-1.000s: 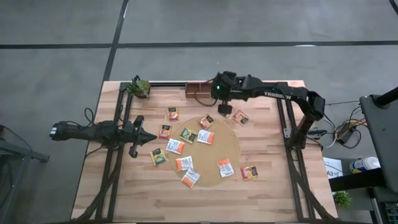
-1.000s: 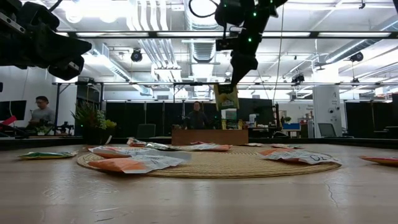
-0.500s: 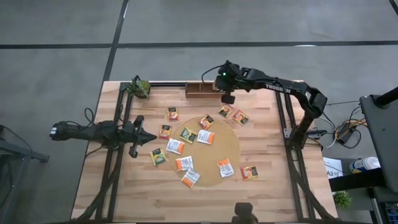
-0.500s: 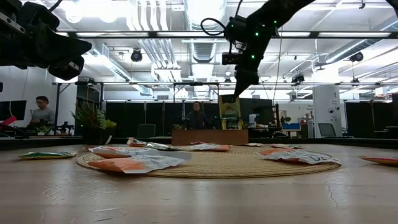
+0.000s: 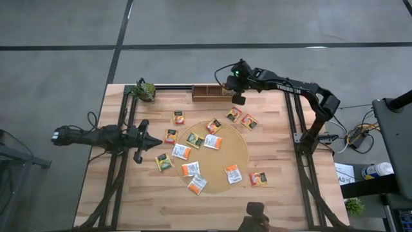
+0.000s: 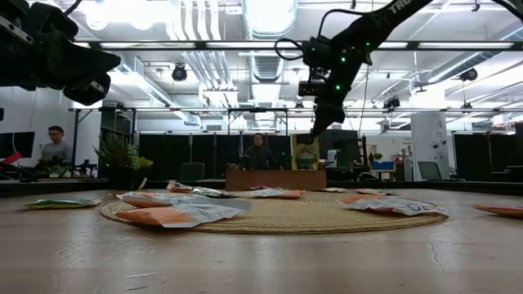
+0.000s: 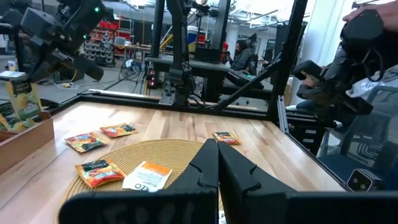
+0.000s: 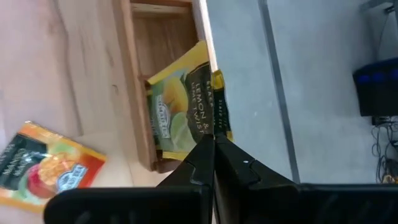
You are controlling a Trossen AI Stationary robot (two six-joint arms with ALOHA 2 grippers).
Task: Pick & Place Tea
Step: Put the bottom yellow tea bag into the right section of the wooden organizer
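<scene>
High view: right gripper hovers over the right end of the wooden tray at the far edge of the tabletop. Left gripper waits by the round woven mat, jaws together, empty. Flat square sachets lie scattered on and around the mat.

Low view: the right arm hangs a yellow-green sachet upright just above the tray.

Left wrist view: glossy orange sachets on coarse straw weave; smooth pale plank wood.

Right wrist view: jaws clamped on the top edge of the yellow-green sachet, a thin foil-paper square printed with lemon and lime, over the end compartment.

Judgement: lower it straight, keeping it vertical and clear of the thin wall; release only once the bottom edge sits inside
</scene>
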